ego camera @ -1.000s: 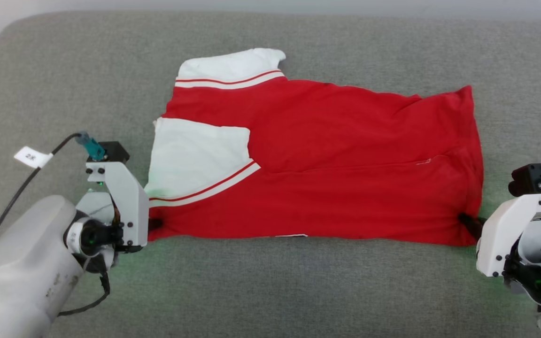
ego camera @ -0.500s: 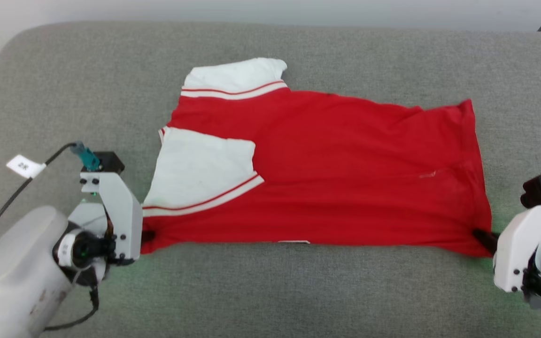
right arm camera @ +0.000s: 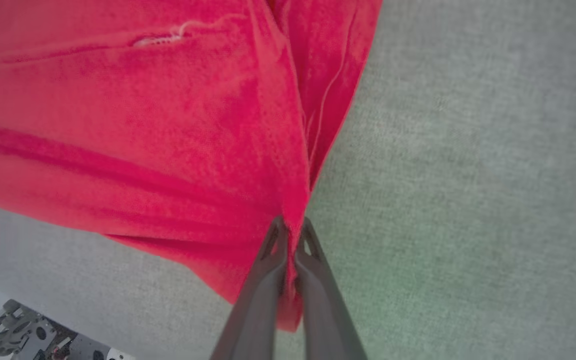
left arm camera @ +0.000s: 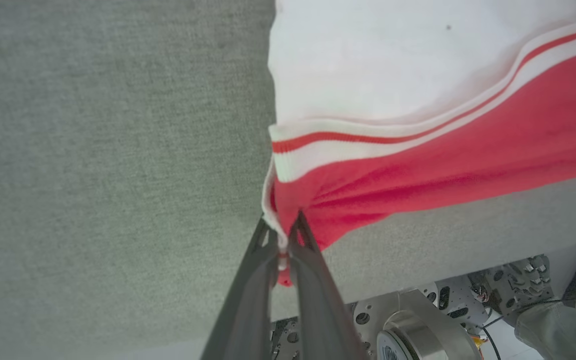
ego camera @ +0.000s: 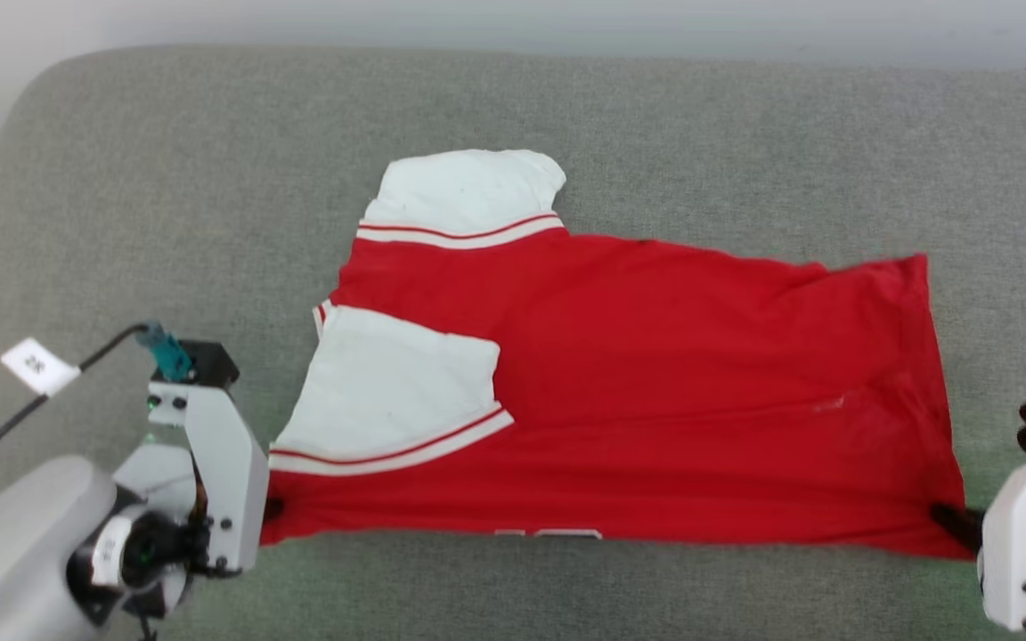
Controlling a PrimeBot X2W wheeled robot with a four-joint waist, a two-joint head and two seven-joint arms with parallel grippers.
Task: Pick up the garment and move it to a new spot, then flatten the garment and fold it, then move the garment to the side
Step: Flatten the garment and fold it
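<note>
The shirt [ego camera: 655, 392] was laid across the middle of the grey cushion [ego camera: 566, 107], its long axis running left to right, roughly parallel to the cushion's near edge. It was held at both near corners. The left hand [ego camera: 274, 509] was clamped on the near-left corner just below the striped sleeve trim, and the right hand [ego camera: 945, 516] was pinched shut on the near-right hem corner, so neither arm was nearer. The cloth stretched away from both hands toward the far edge. It was seen doubled lengthwise, mostly smooth and red, with one white sleeve [ego camera: 397, 392] folded onto the body and the other [ego camera: 468, 187] pointing toward the far edge. Any coming move was judged to need both hands travelling together, or the fold would be skewed.
</note>
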